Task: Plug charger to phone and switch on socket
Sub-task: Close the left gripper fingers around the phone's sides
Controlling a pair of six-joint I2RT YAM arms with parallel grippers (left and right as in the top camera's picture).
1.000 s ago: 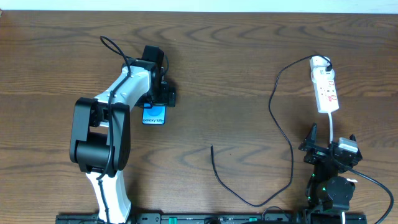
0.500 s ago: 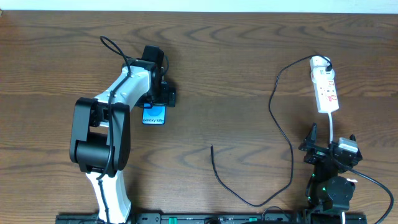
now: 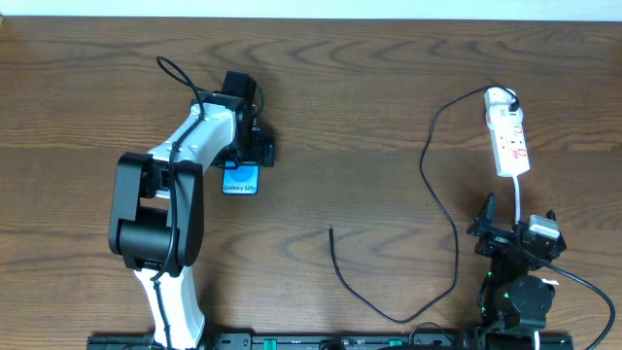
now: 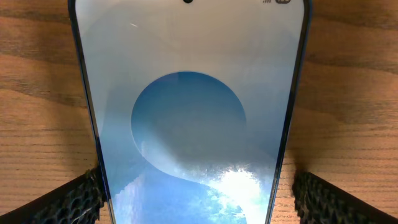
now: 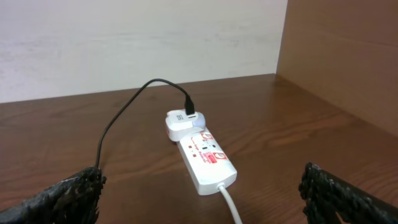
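no motion: left gripper parked over phone, charger tip loose

nothing differs in the overhead view over the last second, and both arms sit still. the left gripper (image 4: pixel 198 198) straddles the phone (image 4: pixel 188 118) with its fingers spread wide. there is a visible gap on one side, so it isn't clamped. the phone lies flat on the table (image 3: pixel 389 78), screen up. the charger (image 3: pixel 455 255) tip (image 3: pixel 331 231) lies loose, right of the phone and nearer the robot, well apart from it. the cable loops further right of the phone and runs up to the socket (image 3: pixel 509 139), far right of the phone, where it's already plugged into the white head. the right gripper (image 5: pixel 200 196) is spread wide and empty, far right of the phone, facing the socket. judgement: this is a pause and the task has barely started. the tip isn't in the phone, and i can't tell the switch state. the likely next step is pinning the phone while the right arm fetches the tip.
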